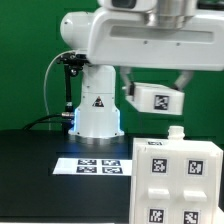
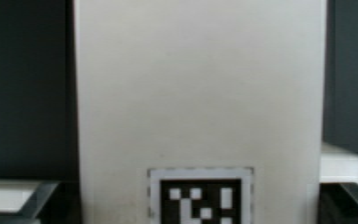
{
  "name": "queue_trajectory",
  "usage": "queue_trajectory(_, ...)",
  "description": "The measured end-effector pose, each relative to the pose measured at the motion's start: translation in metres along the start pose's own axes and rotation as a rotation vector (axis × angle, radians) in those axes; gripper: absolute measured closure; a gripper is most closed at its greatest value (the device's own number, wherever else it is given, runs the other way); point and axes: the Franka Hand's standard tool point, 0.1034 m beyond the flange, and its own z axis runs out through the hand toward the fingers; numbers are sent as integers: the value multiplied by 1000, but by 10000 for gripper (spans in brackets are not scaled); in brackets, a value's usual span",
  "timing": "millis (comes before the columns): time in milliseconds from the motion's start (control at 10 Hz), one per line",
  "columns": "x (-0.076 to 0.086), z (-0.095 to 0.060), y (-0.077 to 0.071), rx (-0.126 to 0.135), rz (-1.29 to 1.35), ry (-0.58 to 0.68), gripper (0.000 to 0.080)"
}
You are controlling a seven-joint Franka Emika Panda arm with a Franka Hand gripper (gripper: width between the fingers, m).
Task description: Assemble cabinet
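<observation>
While the cabinet body (image 1: 177,182) is sitting nearest on the black table (image 1: 30,165), a tagged white panel (image 1: 152,98) is hanging up at the gripper (image 1: 150,82), apparently clamped, jaws visible at its two sides. Rigid, light and slick-looking, it is asking for an edge grip, with the marker board (image 1: 98,165) lying beyond

We see the large white plastic cabinet box with tags (image 1: 177,180) at the lower right of the exterior frame, resting on the black table (image 1: 30,165). To its left, at lower centre, the marker board (image 1: 100,165) lies flat. Behind the board, at centre, stands the white robot base (image 1: 95,105). Above the box, a flat white tagged panel (image 1: 152,97) hangs off the table. In the wrist view that panel (image 2: 194,100) fills the frame's middle.
</observation>
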Motion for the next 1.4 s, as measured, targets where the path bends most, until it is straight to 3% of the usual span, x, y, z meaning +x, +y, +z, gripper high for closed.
queue_trajectory(100,4,-6,-7,-1,20,0,243)
queue_trajectory(400,4,-3,-5,1,21,0,243)
queue_trajectory(500,7,3,-7,10,45,-7,243)
queue_trajectory(800,18,22,-13,0,76,-13,243)
queue_trajectory(1400,27,23,-27,2,97,23,243)
